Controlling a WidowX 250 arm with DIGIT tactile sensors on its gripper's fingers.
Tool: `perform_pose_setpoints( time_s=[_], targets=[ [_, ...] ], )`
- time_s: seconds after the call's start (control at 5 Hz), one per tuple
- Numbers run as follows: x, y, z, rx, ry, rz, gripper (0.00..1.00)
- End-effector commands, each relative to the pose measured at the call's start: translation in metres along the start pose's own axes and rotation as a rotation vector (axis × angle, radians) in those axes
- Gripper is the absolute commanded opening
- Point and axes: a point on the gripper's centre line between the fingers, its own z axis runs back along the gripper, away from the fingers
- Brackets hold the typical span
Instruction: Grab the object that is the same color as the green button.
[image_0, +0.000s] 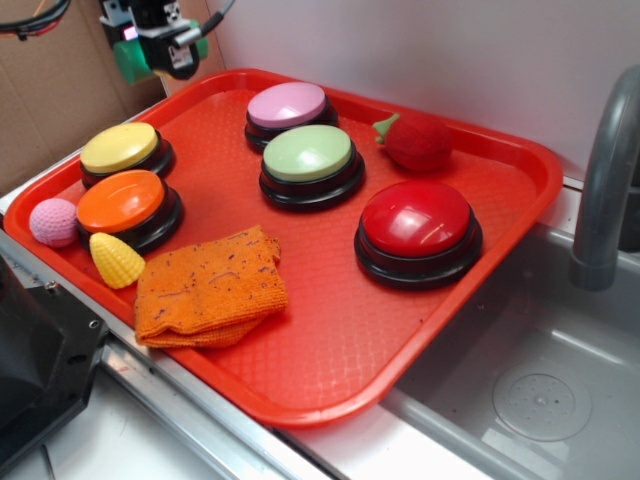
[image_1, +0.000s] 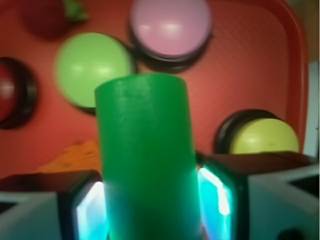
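The big red tray (image_0: 470, 330) took up most of the surface, sitting right beside a grey sink (image_0: 540, 400) with its faucet (image_0: 605, 180) off on the right. On the tray, the red button (image_0: 416, 220) was the biggest thing, sitting toward the right side, then the green button (image_0: 309, 155) in the middle with the pink-lilac button (image_0: 287, 106) just behind it, pretty much touching. Over on the left were the yellow button (image_0: 121, 148) and the orange button (image_0: 123, 201), close together. A folded orange cloth (image_0: 210, 288) lay near the front edge, and a red strawberry toy (image_0: 415, 143) sat near the back, just right of the green button. Smaller stuff: a yellow corn toy (image_0: 116, 260) and a pink ball (image_0: 53, 221) hugging the front-left corner next to the orange button. The end effector (image_0: 160, 45) was up in the air above the back-left corner of the tray, clamped on the green cylinder (image_1: 145, 160), which was held sideways between the two fingers (image_1: 225, 195) and lifted well clear of the tray.
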Motion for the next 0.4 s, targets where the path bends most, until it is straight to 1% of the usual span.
perform_pose_setpoints(
  time_s=[0.0,0.2],
  targets=[
    [-0.0114,-0.0478,0.0156,0.005,-0.063,-0.027,0.0],
    [-0.0071,-0.0413,0.0146,0.043,-0.049,-0.007,0.0]
  ],
)
